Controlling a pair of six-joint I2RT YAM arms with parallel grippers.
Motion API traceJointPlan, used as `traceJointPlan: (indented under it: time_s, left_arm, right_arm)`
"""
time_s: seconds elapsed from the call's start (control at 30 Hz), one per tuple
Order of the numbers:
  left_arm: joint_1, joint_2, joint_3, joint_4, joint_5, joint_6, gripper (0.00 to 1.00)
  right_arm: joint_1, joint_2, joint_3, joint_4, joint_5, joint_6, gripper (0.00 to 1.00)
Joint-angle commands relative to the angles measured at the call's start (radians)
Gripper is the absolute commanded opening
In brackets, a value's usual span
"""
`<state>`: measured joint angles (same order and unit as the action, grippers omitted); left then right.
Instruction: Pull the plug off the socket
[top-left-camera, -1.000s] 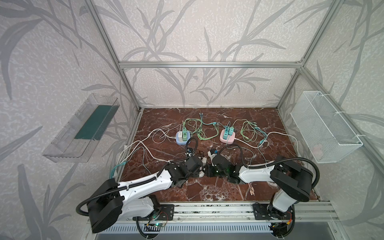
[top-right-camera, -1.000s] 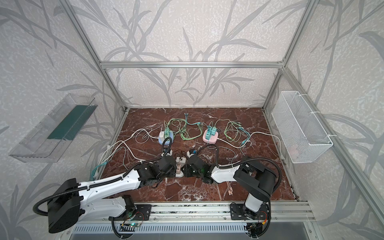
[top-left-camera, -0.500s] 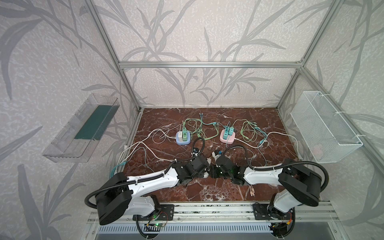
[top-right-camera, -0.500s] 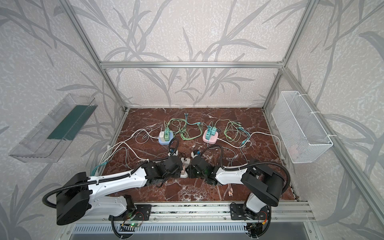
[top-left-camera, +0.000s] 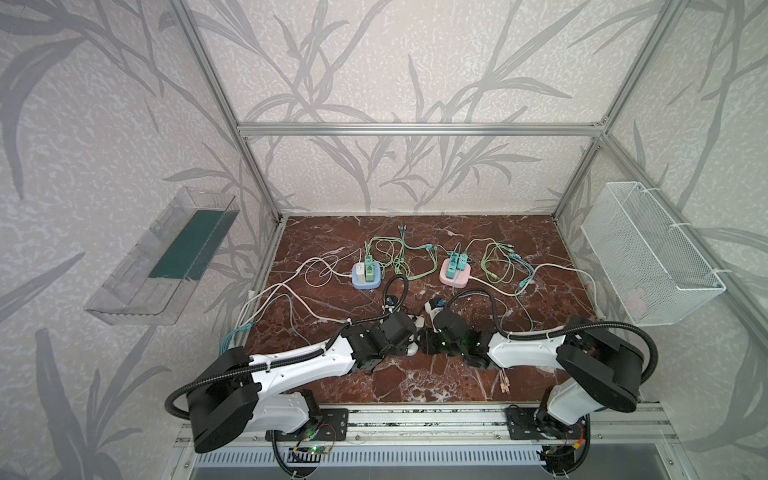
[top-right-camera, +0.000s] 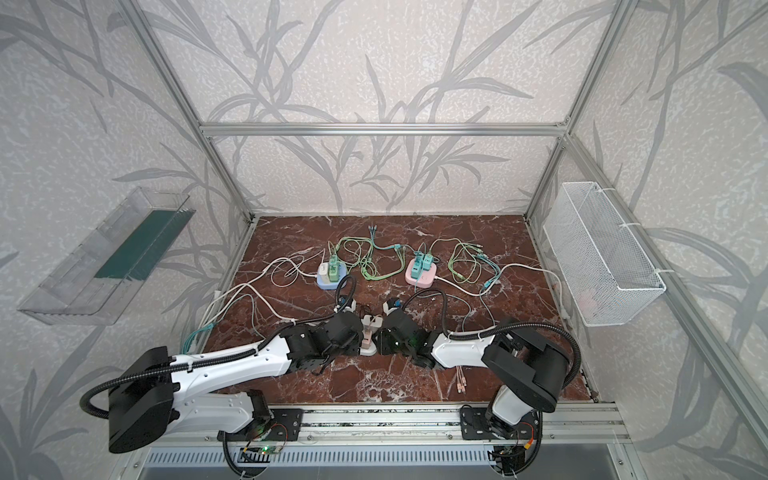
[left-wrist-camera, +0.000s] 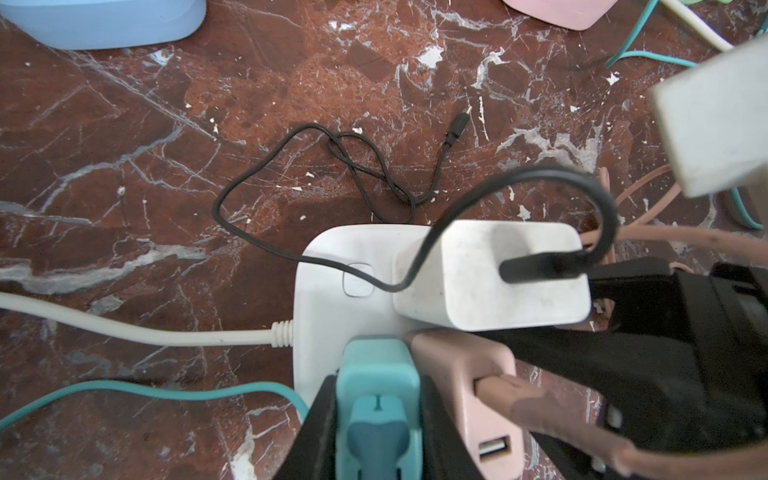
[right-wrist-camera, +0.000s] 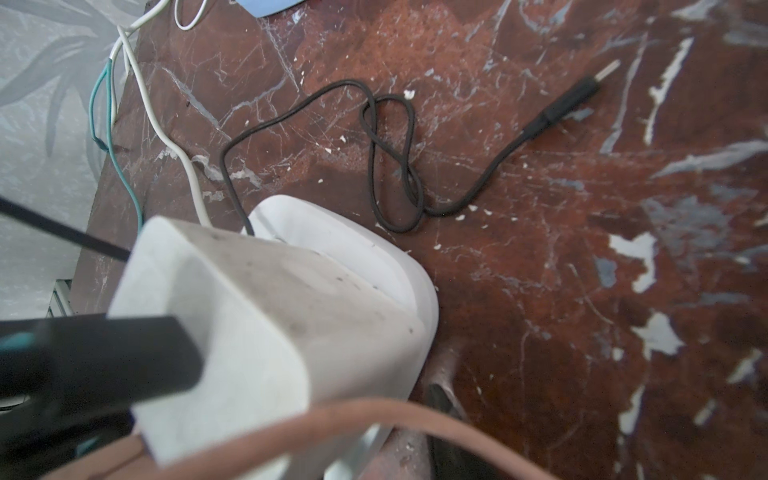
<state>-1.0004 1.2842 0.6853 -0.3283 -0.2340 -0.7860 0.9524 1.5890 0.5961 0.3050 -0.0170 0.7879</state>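
Observation:
A white socket (left-wrist-camera: 328, 299) stands near the front middle of the marble floor, small in both top views (top-left-camera: 412, 350) (top-right-camera: 368, 350). Teal, pink and white plugs sit in it. My left gripper (left-wrist-camera: 378, 399) is shut on the teal plug (left-wrist-camera: 378, 365), one black finger on each side. The pink plug (left-wrist-camera: 461, 365) is right beside it. My right gripper (top-left-camera: 427, 345) reaches in from the opposite side and straddles the white plug (right-wrist-camera: 232, 316) (left-wrist-camera: 490, 282). One of its fingers (right-wrist-camera: 442, 395) shows beside the socket's base. Whether it presses the plug is hidden.
A loose black cable (left-wrist-camera: 332, 166) lies on the floor just beyond the socket. Farther back stand a blue socket cube (top-left-camera: 365, 276) and a pink one (top-left-camera: 455, 274) among green and white cables. A wire basket (top-left-camera: 648, 253) hangs on the right wall, a clear shelf (top-left-camera: 166, 257) on the left.
Both grippers have stayed at the white socket and drifted slightly right. The left arm's elbow has swung in closer behind its gripper.

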Motion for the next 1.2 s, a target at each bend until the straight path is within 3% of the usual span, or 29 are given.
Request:
traceJointPlan:
  time_s: [0.0,0.17,0.5,0.8,1.03,1.17]
  left_arm:
    - [-0.029,0.031,0.043,0.077,0.098,0.0,0.07]
    - [-0.03,0.082,0.049,0.11,0.128,-0.015,0.07]
    - [-0.035,0.091,0.113,0.086,0.094,0.008,0.07]
    - [-0.034,0.018,0.12,0.071,0.05,0.038,0.07]
    - [-0.036,0.064,0.15,0.023,0.091,0.057,0.07]
    - [-0.031,0.011,0.077,0.136,0.085,0.022,0.07]
  right_arm:
    - [-0.007,0.044,-0.036,-0.181,0.012,-0.043,0.4]
    - [-0.009,0.022,-0.042,-0.127,-0.038,-0.066,0.46]
    - [-0.008,0.043,-0.046,-0.09,-0.074,-0.076,0.47]
    - [-0.007,0.066,0.008,-0.302,0.024,-0.1,0.43]
    - [-0.008,0.066,0.031,-0.352,0.064,-0.116,0.43]
    - [-0.01,0.076,0.03,-0.344,0.059,-0.117,0.43]
